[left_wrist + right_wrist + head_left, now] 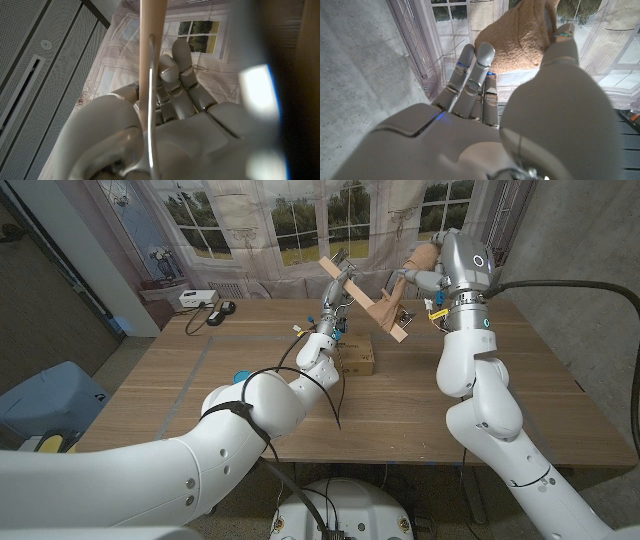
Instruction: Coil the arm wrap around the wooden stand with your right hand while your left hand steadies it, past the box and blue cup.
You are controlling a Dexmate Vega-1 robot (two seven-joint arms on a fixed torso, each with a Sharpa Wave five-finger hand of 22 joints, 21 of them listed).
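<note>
The wooden stand (pixel 378 308), a pale slat with a cross piece, is lifted tilted above the far middle of the table. My left hand (pixel 332 310) grips it from below; its fingers (pixel 182 75) curl by the stand's rod (pixel 150 60). The arm wrap (pixel 418 256) is a tan fuzzy band running from the stand's right end up into my right hand (pixel 432 270). That hand (pixel 485 100) pinches the wrap (pixel 520 40) between thumb and fingers. A brown box (pixel 356 358) lies on the table under the stand. A bit of blue (pixel 340 332) behind my left elbow may be the cup.
A white device (pixel 197 298) and a black item (pixel 222 308) with a cable sit at the table's (pixel 180 395) back left. A blue bin (pixel 50 405) stands on the floor to the left. A curtain printed with windows hangs behind the table.
</note>
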